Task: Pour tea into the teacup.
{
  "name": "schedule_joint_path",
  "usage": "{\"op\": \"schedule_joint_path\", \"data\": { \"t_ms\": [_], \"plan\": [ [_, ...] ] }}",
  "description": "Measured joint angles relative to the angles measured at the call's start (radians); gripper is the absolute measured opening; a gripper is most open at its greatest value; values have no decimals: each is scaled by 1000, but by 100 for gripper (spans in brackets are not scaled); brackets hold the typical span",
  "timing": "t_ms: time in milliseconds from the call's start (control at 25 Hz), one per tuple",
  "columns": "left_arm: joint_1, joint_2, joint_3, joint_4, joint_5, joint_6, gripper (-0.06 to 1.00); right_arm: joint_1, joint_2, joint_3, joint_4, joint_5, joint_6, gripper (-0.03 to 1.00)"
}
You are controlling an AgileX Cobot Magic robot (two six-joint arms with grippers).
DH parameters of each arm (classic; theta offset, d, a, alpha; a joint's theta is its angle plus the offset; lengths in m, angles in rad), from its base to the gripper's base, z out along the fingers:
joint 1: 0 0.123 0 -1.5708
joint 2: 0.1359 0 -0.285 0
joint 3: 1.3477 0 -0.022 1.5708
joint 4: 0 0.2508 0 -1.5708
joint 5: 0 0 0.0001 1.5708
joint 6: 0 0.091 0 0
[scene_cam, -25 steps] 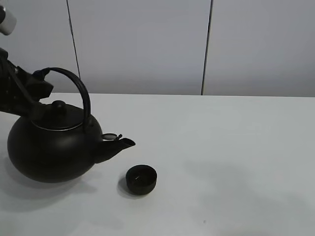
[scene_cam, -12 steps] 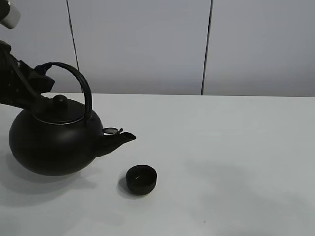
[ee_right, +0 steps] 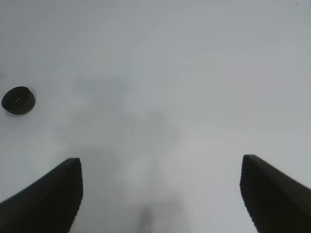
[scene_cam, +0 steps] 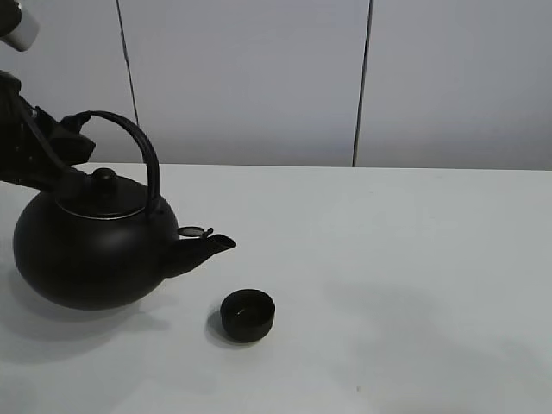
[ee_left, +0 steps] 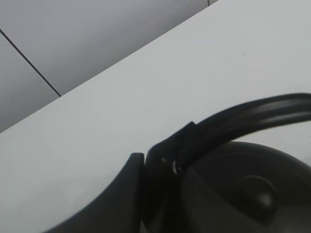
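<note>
Soft, even light (faint table shadows)

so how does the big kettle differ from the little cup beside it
The round matte black kettle is far larger than the low black handleless teacup. The kettle has an arched handle, lid and spout; the teacup has none. The left end effector grips the kettle; the teacup stands free. Both are dark and round.

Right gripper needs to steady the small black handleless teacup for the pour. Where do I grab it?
Probably span the outer wall of the small round black teacup, coming low from its right in the high view: it is handleless, and the big black kettle's spout at its left needs the open top.
</note>
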Motion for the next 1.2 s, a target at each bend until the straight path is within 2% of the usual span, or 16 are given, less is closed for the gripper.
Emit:
{"op": "schedule_joint_path", "data": {
  "t_ms": [840,1200],
  "plan": [
    [0,0,-3,-1,16,38,11,0,0,0,0,-1,0,61],
    [0,0,-14,-1,16,6,11,0,0,0,0,-1,0,61]
  ]
}}
